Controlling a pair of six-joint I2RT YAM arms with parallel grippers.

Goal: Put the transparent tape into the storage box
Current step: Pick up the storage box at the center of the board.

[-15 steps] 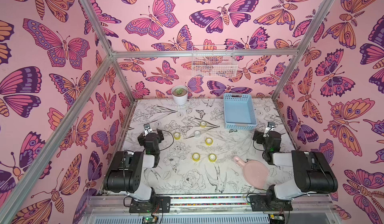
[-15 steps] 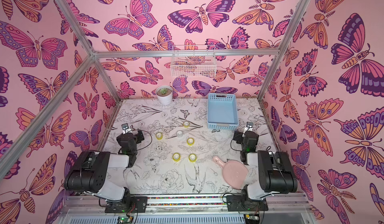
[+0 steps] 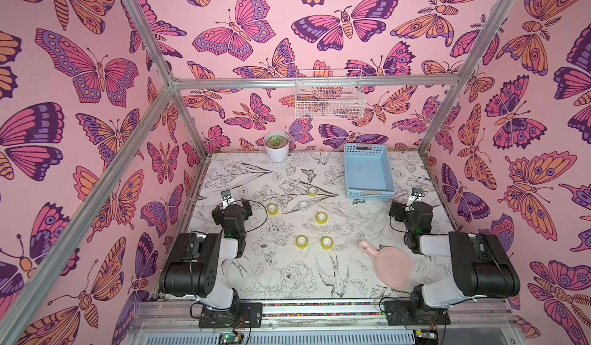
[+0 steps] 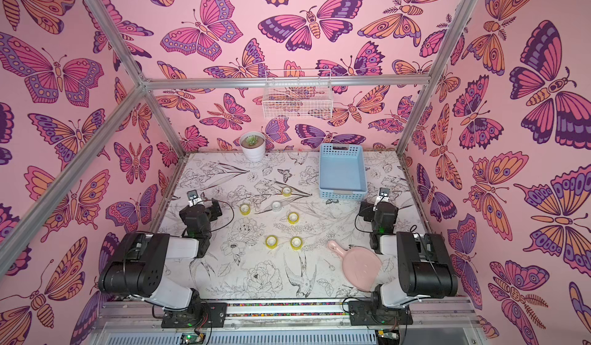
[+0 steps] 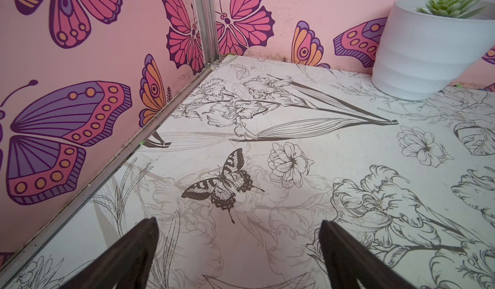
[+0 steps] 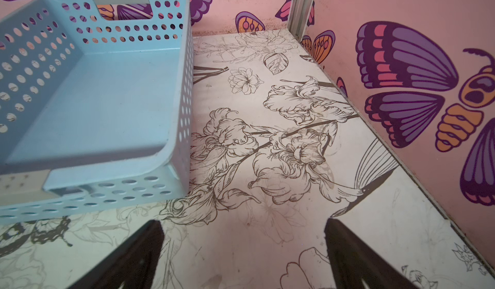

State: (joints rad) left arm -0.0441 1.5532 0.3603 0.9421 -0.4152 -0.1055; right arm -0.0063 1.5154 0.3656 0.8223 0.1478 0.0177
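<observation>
The transparent tape point(image 3: 303, 205), a small clear roll, lay flat, hole upward; the storage box point(image 3: 371, 195), light blue with perforated walls, stood upright and empty, apart, farther back and rightward.

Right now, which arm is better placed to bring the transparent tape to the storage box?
Probably the right. Both grippers are open; the transparent tape lies slightly nearer the left gripper, but the storage box stands beside the right gripper.

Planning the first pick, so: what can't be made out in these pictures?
Tape rolls: outside both wrist views.
Box: cut off by the right wrist view's edge.
Wire basket: contents unclear through its mesh, both top views.
</observation>
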